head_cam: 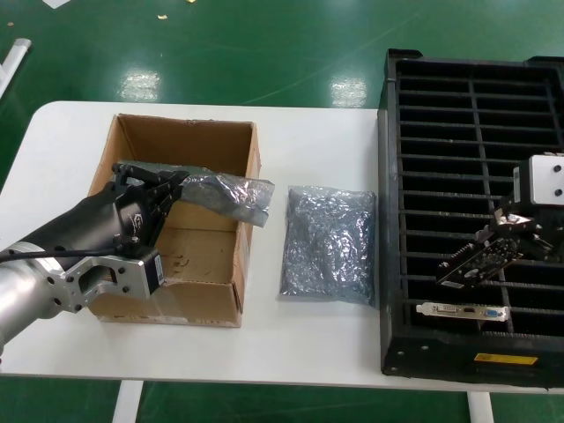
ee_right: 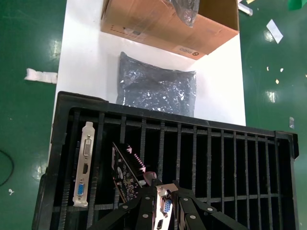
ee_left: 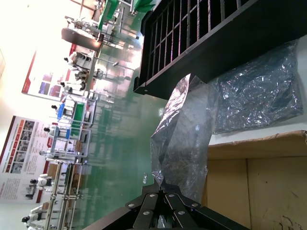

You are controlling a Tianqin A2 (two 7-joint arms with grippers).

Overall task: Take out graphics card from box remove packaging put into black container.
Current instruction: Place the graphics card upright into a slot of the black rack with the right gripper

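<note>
My right gripper point(head_cam: 520, 227) is shut on a graphics card point(head_cam: 483, 256) and holds it tilted over the slots of the black container point(head_cam: 441, 106). In the right wrist view my right gripper point(ee_right: 165, 191) grips the silver bracket point(ee_right: 164, 210), and the dark board point(ee_right: 125, 172) reaches down towards a slot. My left gripper point(head_cam: 173, 190) is shut on a crinkly grey packaging bag point(head_cam: 225, 194) and holds it over the open cardboard box point(head_cam: 189, 132). In the left wrist view my left gripper point(ee_left: 162, 182) pinches the bag point(ee_left: 184, 139) at its edge.
A second graphics card point(head_cam: 463, 310) stands in a front slot of the container; its bracket shows in the right wrist view point(ee_right: 82, 163). A second grey bag point(head_cam: 328, 242) lies flat on the white table point(head_cam: 317, 344) between box and container.
</note>
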